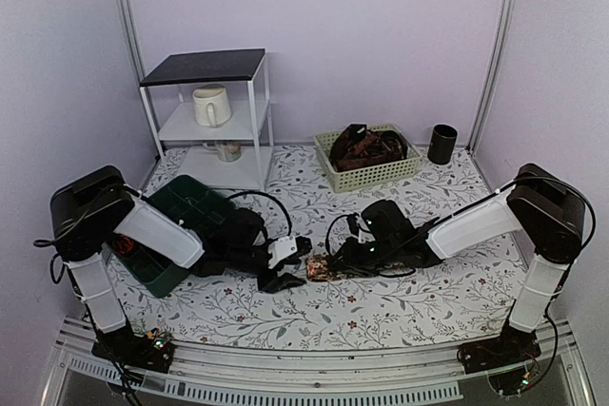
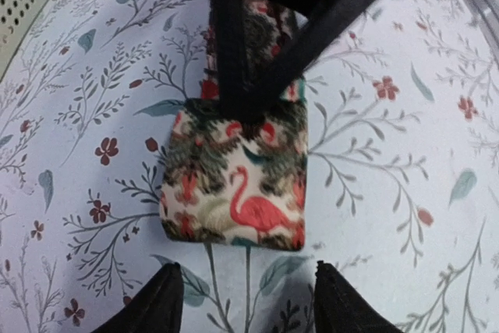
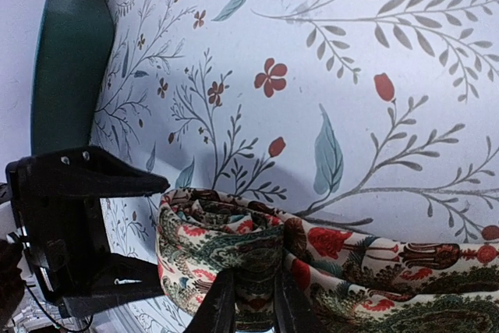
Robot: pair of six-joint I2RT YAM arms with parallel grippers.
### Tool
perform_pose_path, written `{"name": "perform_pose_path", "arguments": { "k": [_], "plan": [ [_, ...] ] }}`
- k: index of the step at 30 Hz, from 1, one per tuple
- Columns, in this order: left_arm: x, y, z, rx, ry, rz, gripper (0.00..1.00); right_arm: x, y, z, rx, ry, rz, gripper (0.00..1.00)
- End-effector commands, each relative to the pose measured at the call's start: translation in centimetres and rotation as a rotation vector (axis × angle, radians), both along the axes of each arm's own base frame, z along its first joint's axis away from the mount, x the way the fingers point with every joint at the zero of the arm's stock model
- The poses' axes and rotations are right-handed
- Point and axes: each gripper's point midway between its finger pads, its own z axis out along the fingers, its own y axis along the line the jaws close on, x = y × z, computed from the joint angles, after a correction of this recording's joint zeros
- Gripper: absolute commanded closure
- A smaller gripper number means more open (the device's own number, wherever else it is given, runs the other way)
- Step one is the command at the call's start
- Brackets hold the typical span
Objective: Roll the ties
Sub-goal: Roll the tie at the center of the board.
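Green plastic forms the bin (image 1: 160,278) at the left of the table (image 1: 428,301), and beside it the left gripper (image 2: 245,306) lies low with its jaws spread wide, both fingertips apart from the cloth. Between the two arms the tie (image 2: 234,185), cream and green with red flowers and a pink flamingo, rests on the table partly rolled into a coil, its free length running to the right. On the coil's middle the right gripper (image 3: 249,290) is clenched, and farther back a pale basket (image 1: 373,176) holds more ties (image 1: 366,147).
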Motion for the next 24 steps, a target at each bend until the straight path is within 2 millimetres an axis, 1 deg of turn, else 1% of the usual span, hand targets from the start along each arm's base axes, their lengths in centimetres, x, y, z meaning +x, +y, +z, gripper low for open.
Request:
{"name": "perform_pose_path", "arguments": {
  "k": [1, 2, 3, 4, 5, 7, 10, 16, 24],
  "plan": [
    [0.2, 1.9, -0.3, 0.010, 0.054, 0.124, 0.58, -0.3, -0.7, -1.8, -0.030, 0.025, 0.003, 0.81],
    [0.3, 2.1, -0.4, 0.007, 0.055, 0.146, 0.72, -0.3, -0.7, -1.8, -0.029, 0.025, 0.003, 0.81],
    [0.5, 2.3, -0.5, 0.004, 0.058, 0.166, 0.82, -0.3, -0.7, -1.8, -0.028, 0.024, 0.004, 0.81],
    [0.5, 2.3, -0.6, -0.001, 0.062, 0.175, 0.88, -0.3, -0.7, -1.8, -0.028, 0.023, 0.003, 0.81],
    [0.6, 2.3, -0.6, -0.005, 0.060, 0.185, 0.92, -0.2, -0.7, -1.8, -0.028, 0.023, 0.002, 0.81],
    [0.8, 2.1, -0.6, -0.015, 0.065, 0.192, 0.97, -0.2, -0.7, -1.7, -0.026, 0.021, 0.004, 0.81],
    [0.7, 1.3, -0.9, -0.019, 0.067, 0.170, 1.00, -0.2, -0.7, -1.7, -0.025, 0.020, 0.004, 0.81],
    [0.4, -0.5, -1.4, -0.029, 0.083, 0.111, 1.00, -0.1, -1.0, -1.5, -0.021, 0.015, -0.001, 0.81],
    [0.0, -2.1, -0.1, -0.071, 0.083, 0.051, 1.00, -0.1, -1.1, -1.3, -0.014, 0.010, 0.006, 0.81]
  ]
}}
